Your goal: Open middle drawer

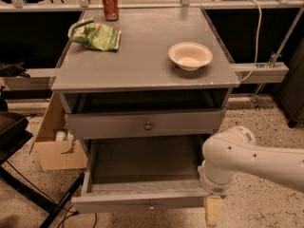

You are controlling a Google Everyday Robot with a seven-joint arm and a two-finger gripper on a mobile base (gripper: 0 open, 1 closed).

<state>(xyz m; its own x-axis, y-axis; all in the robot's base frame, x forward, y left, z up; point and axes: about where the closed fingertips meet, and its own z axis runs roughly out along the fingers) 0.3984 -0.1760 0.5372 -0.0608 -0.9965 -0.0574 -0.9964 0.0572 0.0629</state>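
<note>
The middle drawer (142, 201) is pulled far out of the grey table (142, 65). Its empty grey inside shows, and its flat front with a small round knob (151, 205) is near the bottom edge of the camera view. My gripper (213, 212) hangs from the white arm (237, 158), pointing down just past the right end of that drawer front, beside it rather than on the knob. The taller drawer (145, 124) under the tabletop stands slightly out, with a dark gap above it. The lowest drawer is hidden under the open one.
On the tabletop are a white bowl (190, 56), a green snack bag (97, 34) and a red can (110, 4). A cardboard box (54, 144) stands on the floor at the left, by black chair legs (33, 194). A cable and a rail (259, 72) are at the right.
</note>
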